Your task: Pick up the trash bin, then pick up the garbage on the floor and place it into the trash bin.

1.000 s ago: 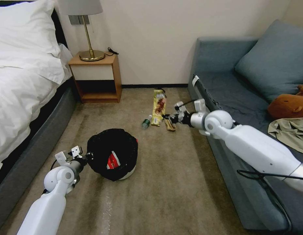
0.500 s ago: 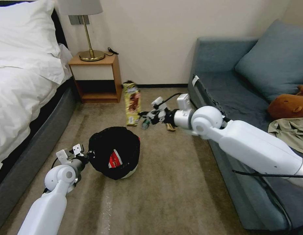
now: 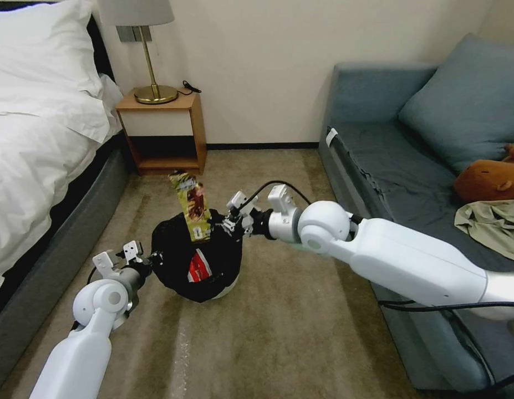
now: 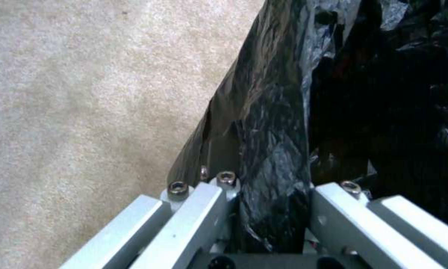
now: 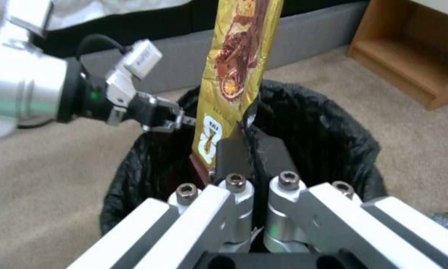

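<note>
This is a bedroom, of a hotel or a home. Off beyond the left pincer (image 3: 148, 259) stands a bed (image 3: 40, 149) with white sheets and a plump pillow (image 3: 43, 47) on a dark upholstered base. Farther from both pincers, against the cream wall, a small wooden nightstand (image 3: 162, 133) carries a brass-stemmed lamp (image 3: 148, 50) with a pale shade. Behind the right pincer (image 3: 223, 224) runs a blue-grey sofa (image 3: 412, 149) with a matching cushion (image 3: 467, 105), a brown plush toy (image 3: 489, 177) and some beige clothing (image 3: 492, 224) lying on it. Tan carpet (image 3: 290, 327) covers the floor beneath both pincers.
</note>
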